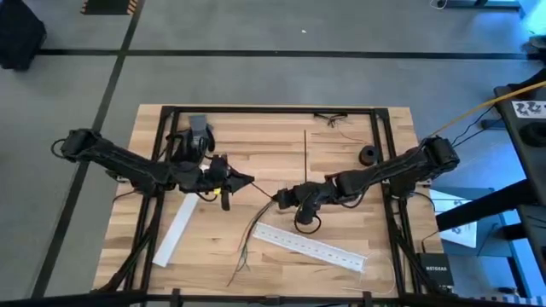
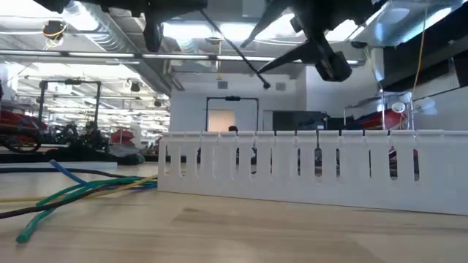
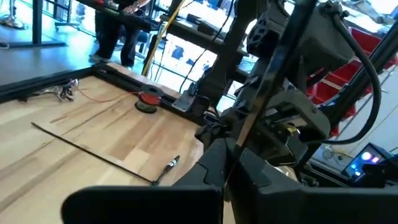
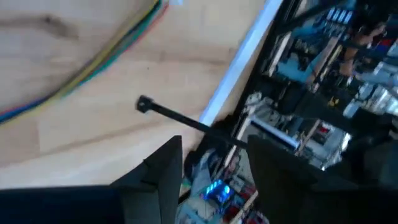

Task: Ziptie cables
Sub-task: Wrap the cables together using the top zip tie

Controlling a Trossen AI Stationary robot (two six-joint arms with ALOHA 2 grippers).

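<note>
Both pincers (image 1: 249, 181) (image 1: 275, 198) mid-table, only the left seemingly pinching one zip tie (image 1: 263, 189); "NETGEAR" box (image 1: 434, 271) nearby.

One word reads clearly: "NETGEAR" in pale letters on the small black box (image 1: 433, 269) sitting on the table's near right corner. Nothing else here can be read.
</note>
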